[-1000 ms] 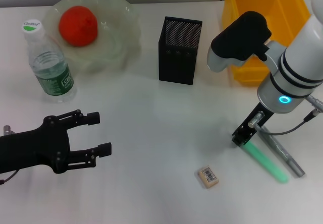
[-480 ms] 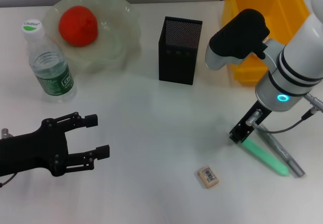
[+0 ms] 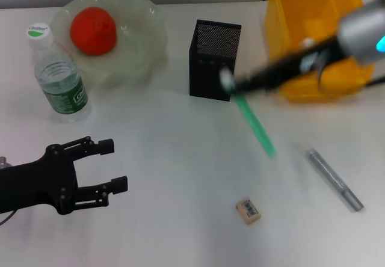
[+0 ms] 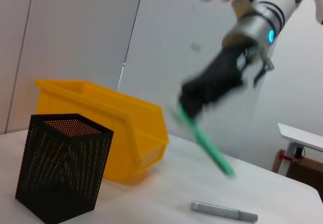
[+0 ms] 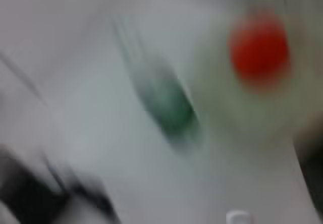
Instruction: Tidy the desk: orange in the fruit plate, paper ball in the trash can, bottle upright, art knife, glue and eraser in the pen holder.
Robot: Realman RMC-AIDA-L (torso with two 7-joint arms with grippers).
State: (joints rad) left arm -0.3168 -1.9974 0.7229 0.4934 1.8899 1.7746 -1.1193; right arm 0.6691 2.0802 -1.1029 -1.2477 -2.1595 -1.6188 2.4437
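Two grippers show in my head view. My right gripper (image 3: pixel 231 82) is up off the plain white desk (image 3: pixel 180 159), just beside the tall black square mesh pen holder (image 3: pixel 213 59), and it is clamped on the upper end of a slim green stick-shaped item (image 3: pixel 255 125) that hangs slanting down from it, clear of the tabletop. The left wrist view agrees: the green stick (image 4: pixel 204 143) dangles in the air from the dark gripper (image 4: pixel 189 105), above the desk and beside the bright yellow rectangular plastic trash can (image 4: pixel 116 128) and the mesh box (image 4: pixel 63 168).

My left gripper (image 3: pixel 114 165) hovers low at the near left of the desk with its two black fingers spread apart, holding nothing.

On the desk, a grey pen-like metal cylinder (image 3: pixel 335 178) lies on its own near the right edge, well apart from the small beige eraser with the barcode sticker (image 3: pixel 248 210), which lies flat toward the near edge. The red-orange round orange (image 3: pixel 92 30) sits inside the pale green translucent fruit plate with the ruffled rim (image 3: pixel 144 50) at the far left. Just beside the plate, the clear plastic water bottle with green label and white cap (image 3: pixel 57 77) stands upright. The yellow bin (image 3: pixel 313 38) is at the far right, beyond the pen holder.

My right wrist view is too smeared to read beyond a red blob (image 5: pixel 260 50) and a green streak.
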